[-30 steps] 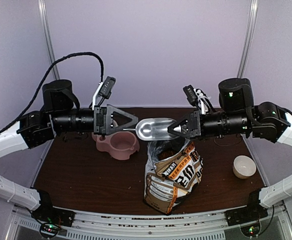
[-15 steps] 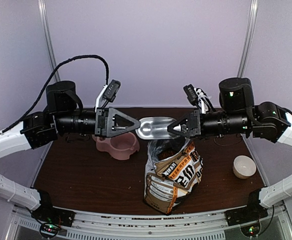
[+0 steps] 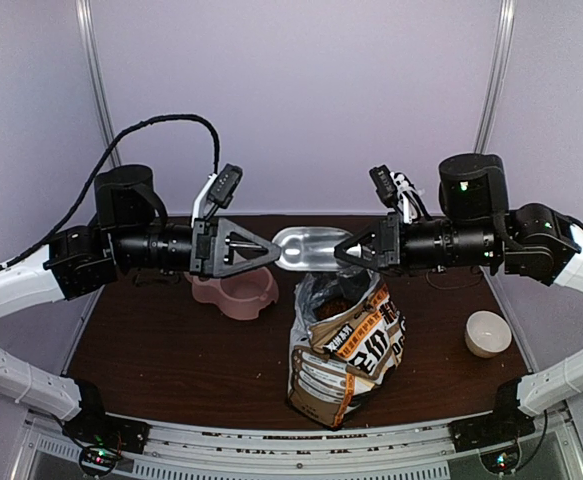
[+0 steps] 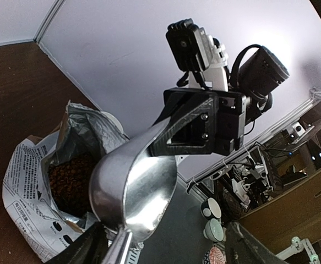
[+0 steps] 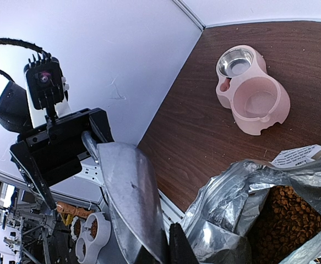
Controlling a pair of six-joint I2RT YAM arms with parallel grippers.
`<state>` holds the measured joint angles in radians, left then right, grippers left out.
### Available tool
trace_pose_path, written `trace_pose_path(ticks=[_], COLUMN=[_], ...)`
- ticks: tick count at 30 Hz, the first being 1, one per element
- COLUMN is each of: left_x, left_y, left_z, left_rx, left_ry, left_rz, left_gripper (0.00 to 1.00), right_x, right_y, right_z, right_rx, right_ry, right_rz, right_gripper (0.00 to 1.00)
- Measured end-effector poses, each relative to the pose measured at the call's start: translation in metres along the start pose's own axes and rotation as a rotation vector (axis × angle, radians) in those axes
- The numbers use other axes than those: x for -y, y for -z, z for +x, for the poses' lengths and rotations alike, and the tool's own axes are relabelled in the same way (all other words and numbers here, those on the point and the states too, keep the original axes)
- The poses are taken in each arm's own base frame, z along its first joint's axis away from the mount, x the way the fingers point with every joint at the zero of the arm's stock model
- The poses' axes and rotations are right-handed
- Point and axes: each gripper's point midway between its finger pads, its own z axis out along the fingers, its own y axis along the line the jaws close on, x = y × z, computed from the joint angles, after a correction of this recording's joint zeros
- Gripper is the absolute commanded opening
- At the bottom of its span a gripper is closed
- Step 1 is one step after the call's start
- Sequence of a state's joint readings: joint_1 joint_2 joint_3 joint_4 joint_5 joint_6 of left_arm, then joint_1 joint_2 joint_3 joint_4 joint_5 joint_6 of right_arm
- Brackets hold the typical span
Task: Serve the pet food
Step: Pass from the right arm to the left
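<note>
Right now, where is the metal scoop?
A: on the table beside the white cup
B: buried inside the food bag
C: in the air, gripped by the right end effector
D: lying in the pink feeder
C: the scoop is held up in the air, its rim pinched by the shut right end effector.

Matt brown kibble [image 5: 292, 220]; shiny metal scoop [image 3: 309, 250]; foil-lined bag [image 3: 346, 350]; smooth pink plastic feeder [image 3: 239, 291].
</note>
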<state>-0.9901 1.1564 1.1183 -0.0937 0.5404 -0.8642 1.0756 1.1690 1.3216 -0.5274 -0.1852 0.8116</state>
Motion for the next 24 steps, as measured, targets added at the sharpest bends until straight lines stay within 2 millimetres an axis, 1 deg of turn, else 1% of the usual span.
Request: trace_pose_path(ticks=[3,7,13,14,18,21,24], left_x=[-0.001,-0.004,-0.010,-0.011,-0.013,-0.013,-0.014], left_y=[0.000,0.000,0.000,0.000,0.000,0.000,0.000], left_z=[0.000,0.001,0.003,0.003,0.004,0.004,0.003], left_rx=[-0.001,-0.002,-0.004,-0.005,-0.006,-0.004,-0.001], left_ry=[0.002,0.000,-0.003,-0.004,-0.007,-0.014,-0.014], left_rz=[-0.005,-0.018,-0.044,-0.049,-0.058,-0.064,-0.068], left_gripper=[0.71,0.58,0.55,0.56,0.73,0.75,0.74], right_x=[0.000,0.000,0.000,0.001,0.002,0.005,0.006], right_y=[0.000,0.000,-0.001,-0.001,-0.003,-0.004,-0.005], right_z=[0.000,0.000,0.001,0.001,0.002,0.004,0.005], right_rx=[0.000,0.000,-0.002,-0.003,-0.008,-0.018,-0.024], right_ry=[0.000,0.000,0.003,0.004,0.012,0.019,0.021], right_rz=[0.000,0.002,0.001,0.003,0.008,0.019,0.026], right_gripper=[0.00,0.00,0.00,0.00,0.00,0.00,0.00])
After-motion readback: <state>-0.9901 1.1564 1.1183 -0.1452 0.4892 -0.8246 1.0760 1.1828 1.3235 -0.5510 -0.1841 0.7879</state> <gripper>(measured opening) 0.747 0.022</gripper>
